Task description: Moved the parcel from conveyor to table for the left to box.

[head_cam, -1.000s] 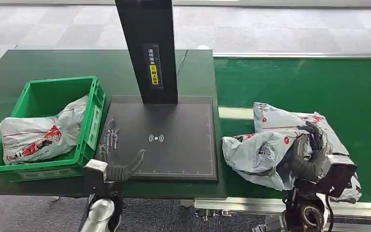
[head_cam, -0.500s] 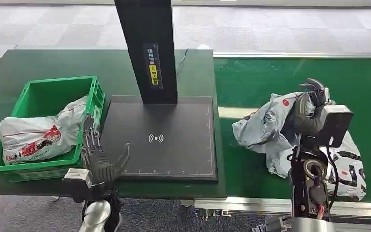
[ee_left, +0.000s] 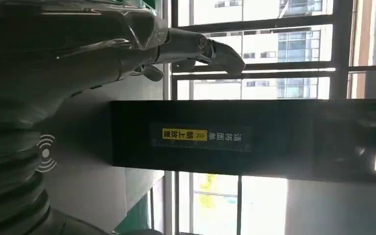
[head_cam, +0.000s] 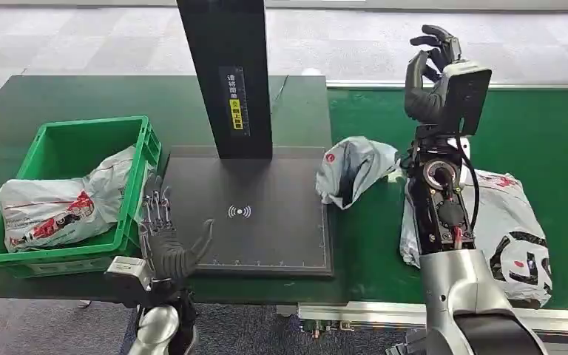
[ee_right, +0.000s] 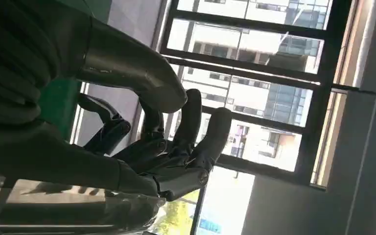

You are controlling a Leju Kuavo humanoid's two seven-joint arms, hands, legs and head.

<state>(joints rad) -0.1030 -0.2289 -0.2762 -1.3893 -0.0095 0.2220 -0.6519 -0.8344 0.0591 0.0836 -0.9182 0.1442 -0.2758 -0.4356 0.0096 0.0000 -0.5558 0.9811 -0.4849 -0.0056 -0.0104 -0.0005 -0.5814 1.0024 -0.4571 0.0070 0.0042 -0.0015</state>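
The right hand is raised high above the green conveyor, its fingers curled loosely with nothing in them; in the right wrist view the same fingers bend inward against a backdrop of windows. Below and to the robot's left of those fingers, well apart from them, the grey parcel lies crumpled across the seam where the conveyor meets the black scanner pad, one end on the pad's corner and the other on the belt. A second, larger parcel lies on the conveyor beneath the right arm, partly hidden by it. The left hand hovers upright at the near edge of the counter, fingers spread wide and holding nothing, over the near corner of the pad. Just beside those fingers, on the outer side, stands the green box, which holds another bagged parcel. Beyond the left fingers rises the black scanner post, with its yellow label visible in the left wrist view.
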